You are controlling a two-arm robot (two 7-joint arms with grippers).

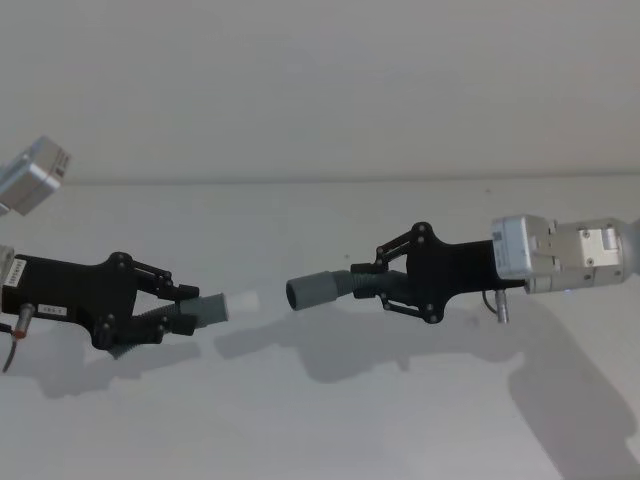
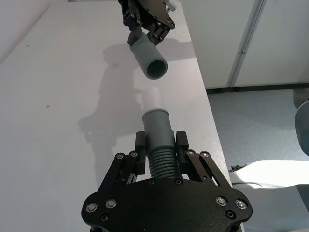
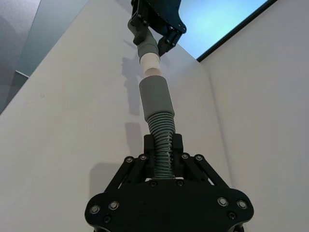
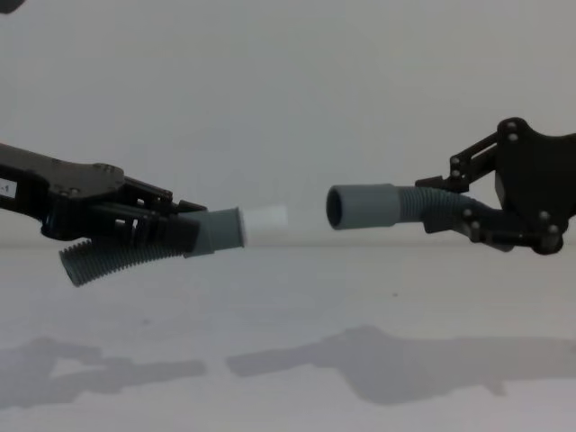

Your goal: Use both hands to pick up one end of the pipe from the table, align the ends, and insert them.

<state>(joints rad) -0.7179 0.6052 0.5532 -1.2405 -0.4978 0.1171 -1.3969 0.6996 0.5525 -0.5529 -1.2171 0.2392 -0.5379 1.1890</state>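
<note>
Both hose pieces lifted off tabletop [image 1: 320,420]: left tool [image 1: 190,308] clamping white-tipped hose [image 1: 205,310], right tool [image 1: 378,285] clamping open-mouthed hose [image 1: 325,289]; ends near, inserting remaining.

Left claw [image 1: 185,308] and pipe piece [image 1: 205,309] opposite right claw [image 1: 372,281] and piece [image 1: 325,289], above table [image 1: 320,420].

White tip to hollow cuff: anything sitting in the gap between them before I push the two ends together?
Nothing visible. The white tip, held by the left gripper, faces the hollow cuff in the right gripper across open air, both lifted above the table. In the chest view the cuff's mouth sits slightly higher than the tip.
</note>
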